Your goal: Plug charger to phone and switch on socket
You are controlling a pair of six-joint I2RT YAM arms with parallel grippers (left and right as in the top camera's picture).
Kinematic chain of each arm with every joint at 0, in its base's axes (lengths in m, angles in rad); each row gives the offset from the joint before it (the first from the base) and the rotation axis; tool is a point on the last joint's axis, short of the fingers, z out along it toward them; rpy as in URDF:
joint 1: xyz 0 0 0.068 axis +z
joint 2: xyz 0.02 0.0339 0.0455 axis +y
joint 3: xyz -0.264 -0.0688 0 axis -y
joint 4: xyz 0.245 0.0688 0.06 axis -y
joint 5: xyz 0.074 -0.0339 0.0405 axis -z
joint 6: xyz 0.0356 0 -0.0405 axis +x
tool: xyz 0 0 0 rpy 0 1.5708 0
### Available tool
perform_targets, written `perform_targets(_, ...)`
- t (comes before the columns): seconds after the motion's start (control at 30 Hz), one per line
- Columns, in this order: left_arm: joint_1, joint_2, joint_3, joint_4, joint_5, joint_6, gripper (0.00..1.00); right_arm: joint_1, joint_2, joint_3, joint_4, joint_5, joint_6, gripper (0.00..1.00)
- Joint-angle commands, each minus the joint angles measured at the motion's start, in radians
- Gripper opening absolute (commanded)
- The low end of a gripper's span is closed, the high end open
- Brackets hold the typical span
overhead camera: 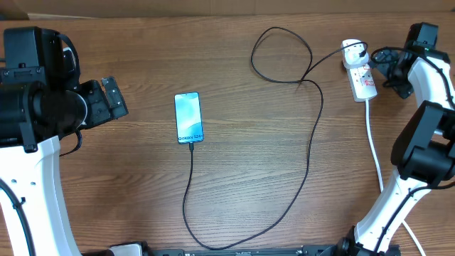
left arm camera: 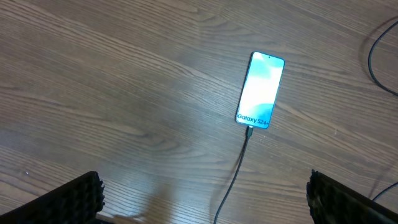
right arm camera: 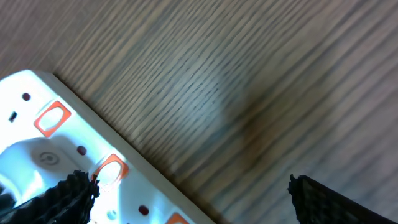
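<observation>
The phone [overhead camera: 188, 117] lies flat at centre-left, its screen lit pale blue; in the left wrist view the phone [left arm camera: 261, 90] sits ahead of my fingers. The charger [overhead camera: 311, 142] runs as a thin black cable from the phone's bottom edge, loops round the table and ends in a white plug seated in the socket [overhead camera: 361, 80]. The charger [left arm camera: 239, 162] tip meets the phone's lower edge. My left gripper [overhead camera: 114, 98] [left arm camera: 202, 205] is open, well left of the phone. My right gripper [overhead camera: 384, 70] [right arm camera: 193, 199] is open beside the socket [right arm camera: 37, 149], one finger over its red switches.
The socket's thick white cord [overhead camera: 375, 149] trails down the right side beside my right arm's base [overhead camera: 398, 199]. The cable forms a loop [overhead camera: 281, 53] at the back. Bare wooden table [overhead camera: 249, 142] lies between the phone and the cable.
</observation>
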Motion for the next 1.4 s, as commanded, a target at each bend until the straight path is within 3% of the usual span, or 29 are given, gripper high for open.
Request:
perform_targets(0.0, 0.0, 0.008, -0.005, -0.002, -0.013, -0.003, 0.99, -0.003, 0.024, -0.011, 0.018, -0.022, 0.003, 1.0)
perform_targets(1.37, 0.0, 0.008, -0.005, -0.002, -0.013, -0.003, 1.0, -0.002, 0.05, -0.084, 0.087, -0.095, -0.026, 1.0)
